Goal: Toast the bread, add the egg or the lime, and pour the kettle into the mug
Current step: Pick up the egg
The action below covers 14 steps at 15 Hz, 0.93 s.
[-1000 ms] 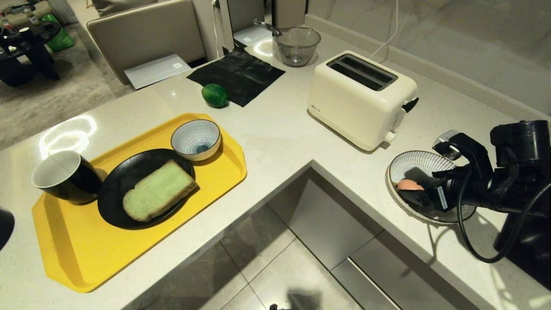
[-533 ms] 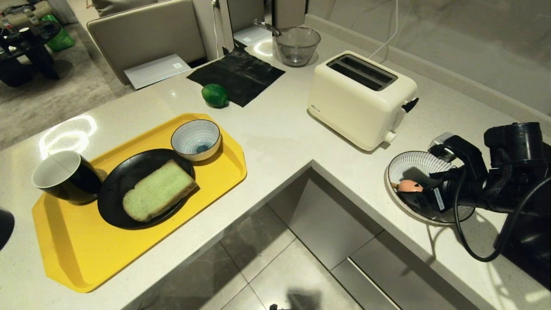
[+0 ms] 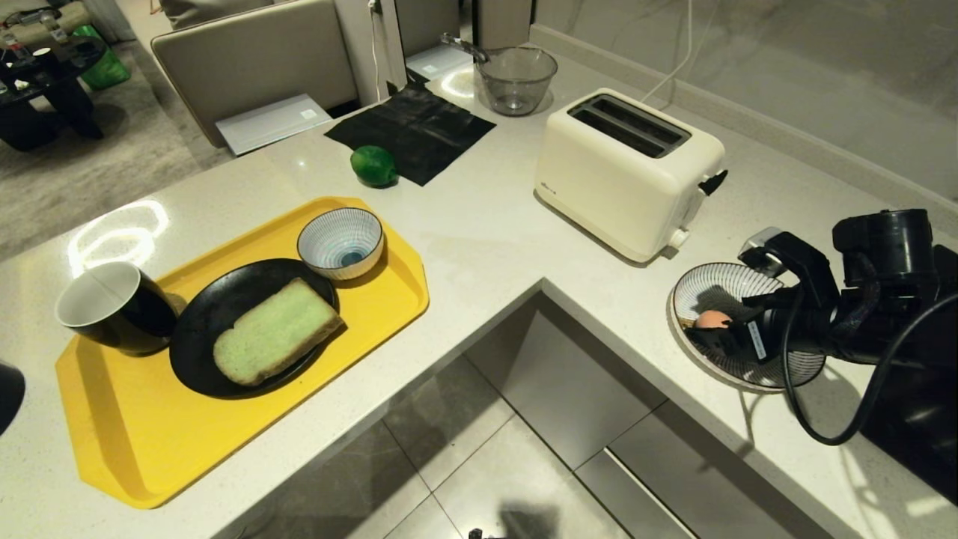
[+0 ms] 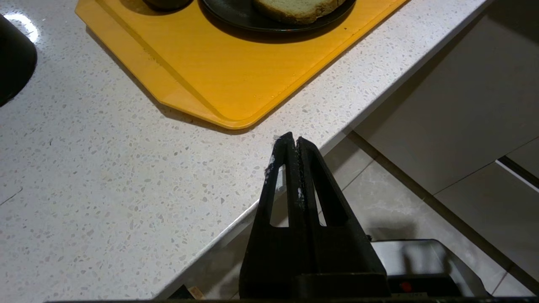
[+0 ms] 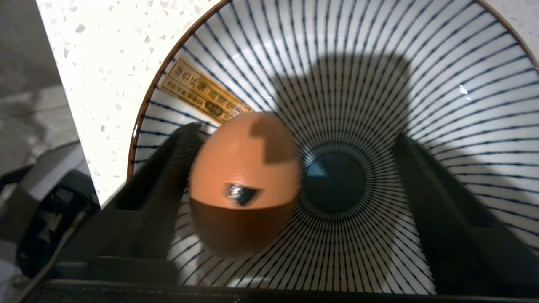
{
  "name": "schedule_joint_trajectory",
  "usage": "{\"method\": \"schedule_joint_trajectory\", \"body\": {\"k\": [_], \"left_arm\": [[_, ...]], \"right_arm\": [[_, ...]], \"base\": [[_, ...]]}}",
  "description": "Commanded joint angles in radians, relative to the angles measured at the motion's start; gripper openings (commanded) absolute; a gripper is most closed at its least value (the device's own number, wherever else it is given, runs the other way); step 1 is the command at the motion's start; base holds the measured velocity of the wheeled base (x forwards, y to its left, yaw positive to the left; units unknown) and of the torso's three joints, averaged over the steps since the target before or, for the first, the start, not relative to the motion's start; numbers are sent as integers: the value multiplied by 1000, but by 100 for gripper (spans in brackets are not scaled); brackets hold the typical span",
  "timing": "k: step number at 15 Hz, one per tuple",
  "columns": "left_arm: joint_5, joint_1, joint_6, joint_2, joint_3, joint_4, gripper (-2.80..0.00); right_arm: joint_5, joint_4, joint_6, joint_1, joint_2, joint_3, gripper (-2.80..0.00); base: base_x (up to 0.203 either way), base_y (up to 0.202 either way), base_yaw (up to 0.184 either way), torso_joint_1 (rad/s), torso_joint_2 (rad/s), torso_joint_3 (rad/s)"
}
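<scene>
The egg lies in a striped bowl on the right counter. My right gripper reaches into that bowl, open. The egg sits between its fingers, close against one finger and apart from the other. The bread rests on a black plate on the yellow tray, with the mug beside it. The lime lies by a black cloth. My left gripper hangs shut and empty over the counter's front edge. I cannot tell the kettle for sure.
A cream toaster stands behind the egg's bowl, slots empty. A small striped bowl sits on the tray. A glass bowl and black cloth lie at the back. A black shape is cut off at the left edge.
My right arm has slid a little further left over the striped bowl, so its fingers now lie alongside the egg. Everything on the tray is as before.
</scene>
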Motion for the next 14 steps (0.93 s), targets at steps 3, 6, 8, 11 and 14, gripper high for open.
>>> {"method": "schedule_joint_trajectory", "body": {"k": [3, 6, 8, 11, 14], "left_arm": [[0, 0, 0, 1, 0, 0, -280], [0, 0, 0, 1, 0, -1, -280], [0, 0, 0, 1, -1, 0, -280], [0, 0, 0, 1, 0, 0, -280], [0, 0, 0, 1, 0, -2, -280]], "right_arm": [[1, -1, -1, -2, 17, -2, -280], [3, -1, -1, -3, 25, -5, -280], [3, -1, -1, -5, 28, -12, -280], [4, -2, 1, -10, 28, -14, -280], [4, -2, 4, -21, 25, -31, -280]], "base": [[0, 0, 0, 0, 0, 0], [0, 0, 0, 0, 0, 0], [0, 0, 0, 0, 0, 0], [0, 0, 0, 0, 0, 0], [0, 0, 0, 0, 0, 0]]}}
